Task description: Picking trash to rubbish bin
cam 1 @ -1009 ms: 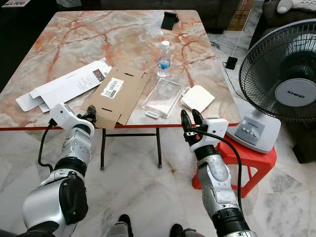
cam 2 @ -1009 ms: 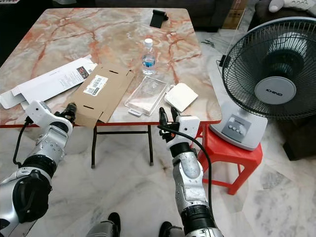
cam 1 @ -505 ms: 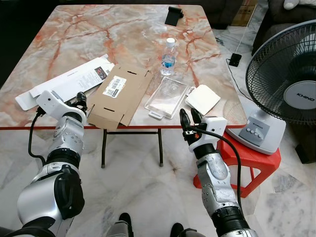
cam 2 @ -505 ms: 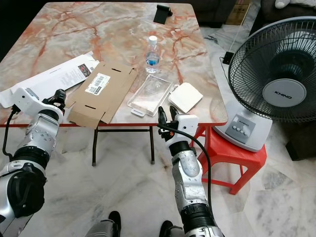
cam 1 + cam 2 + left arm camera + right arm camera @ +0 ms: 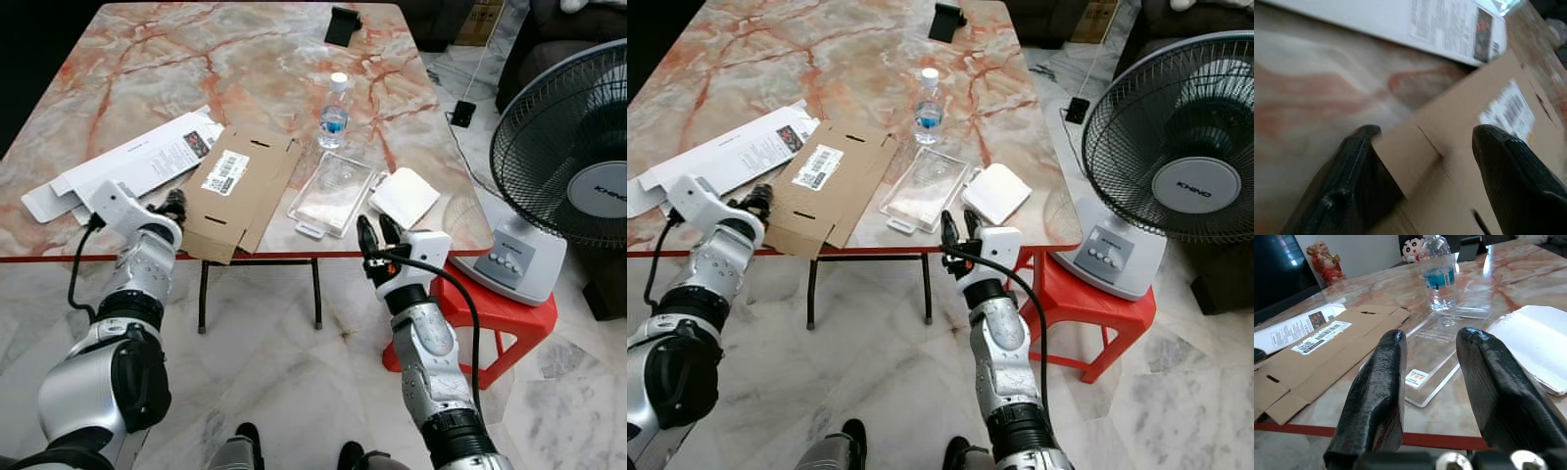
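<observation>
The left arm reaches forward and up from below the bench edge, its left pincer spread open at the near corner of the flattened brown cardboard. In the left wrist view a corner flap of that cardboard lies between the two fingers; whether they touch it cannot be told. Just beyond this pincer lies the flattened white carton, partly under the cardboard.

The right arm stands upright with bent elbow, and the right pincer hovers open just above the bench's front edge. Directly ahead of it lies a clear plastic tray, with a white packet beside and a water bottle upright beyond. A standing fan on a red stool stands outboard of the right pincer.
</observation>
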Robot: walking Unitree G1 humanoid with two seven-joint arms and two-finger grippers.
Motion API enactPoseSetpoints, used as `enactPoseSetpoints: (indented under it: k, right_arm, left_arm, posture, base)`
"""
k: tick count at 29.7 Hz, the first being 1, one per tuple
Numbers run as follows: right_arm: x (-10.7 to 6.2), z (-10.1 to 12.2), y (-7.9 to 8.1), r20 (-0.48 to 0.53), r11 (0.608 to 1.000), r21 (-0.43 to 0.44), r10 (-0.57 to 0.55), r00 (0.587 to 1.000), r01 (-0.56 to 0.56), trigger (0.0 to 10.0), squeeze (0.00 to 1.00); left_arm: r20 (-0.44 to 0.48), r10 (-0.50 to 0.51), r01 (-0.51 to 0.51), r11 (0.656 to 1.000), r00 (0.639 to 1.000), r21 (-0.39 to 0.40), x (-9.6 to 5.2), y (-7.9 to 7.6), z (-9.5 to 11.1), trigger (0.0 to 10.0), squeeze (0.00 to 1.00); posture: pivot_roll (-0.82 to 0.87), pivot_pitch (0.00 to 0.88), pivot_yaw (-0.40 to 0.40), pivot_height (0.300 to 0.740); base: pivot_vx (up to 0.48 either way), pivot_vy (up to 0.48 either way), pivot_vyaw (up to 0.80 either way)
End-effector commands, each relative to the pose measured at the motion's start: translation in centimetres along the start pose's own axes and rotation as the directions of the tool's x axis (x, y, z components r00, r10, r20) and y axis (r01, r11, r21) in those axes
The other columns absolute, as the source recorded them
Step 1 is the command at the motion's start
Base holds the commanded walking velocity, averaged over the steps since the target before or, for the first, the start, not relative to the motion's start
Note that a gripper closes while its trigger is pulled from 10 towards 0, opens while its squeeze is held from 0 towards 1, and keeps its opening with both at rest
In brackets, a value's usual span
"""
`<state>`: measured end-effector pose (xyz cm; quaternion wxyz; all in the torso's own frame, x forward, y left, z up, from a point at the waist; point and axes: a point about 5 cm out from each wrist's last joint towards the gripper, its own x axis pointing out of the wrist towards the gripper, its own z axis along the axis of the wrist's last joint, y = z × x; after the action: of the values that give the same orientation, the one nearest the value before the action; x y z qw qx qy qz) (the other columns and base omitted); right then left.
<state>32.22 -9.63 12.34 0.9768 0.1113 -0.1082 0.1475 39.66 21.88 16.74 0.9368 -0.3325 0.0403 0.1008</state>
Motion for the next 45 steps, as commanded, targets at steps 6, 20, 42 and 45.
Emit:
enactPoseSetpoints:
  k: [6,20,42,45]
  right_arm:
    - [-0.2,0.2,0.0,0.007,1.0,0.004,-0.001,1.0,0.001,10.0,0.0]
    - [-0.5,0.1,0.1,0.002,1.0,0.009,-0.003,1.0,0.003,10.0,0.0]
    - [-0.5,-0.1,-0.1,-0.006,1.0,0.011,-0.015,1.0,0.015,10.0,0.0]
    - [-0.4,0.0,-0.1,-0.004,1.0,0.011,-0.016,1.0,0.016,10.0,0.0]
  left_arm:
    - [0.008,-0.028,0.028,1.0,1.0,-0.002,0.1,-1.2,1.1,10.0,0.0]
    - [-0.024,0.025,-0.025,1.0,0.999,0.019,0.1,-0.7,0.2,10.0,0.0]
    - [-0.007,0.005,-0.005,1.0,1.0,-0.015,0.4,-1.8,0.1,0.0,0.0]
    - [-0.007,0.004,-0.004,1.0,1.0,-0.018,0.5,-1.8,0.1,0.0,0.0]
  posture:
    - [0.01,0.186,-0.019,0.74]
    - [0.01,0.2,-0.018,0.74]
    - [0.0,0.186,-0.012,0.74]
    - [0.0,0.184,-0.011,0.74]
  base:
    - [0.0,0.0,0.0]
    - [0.0,0.0,0.0]
    - [0.0,0.0,0.0]
    - [0.0,0.0,0.0]
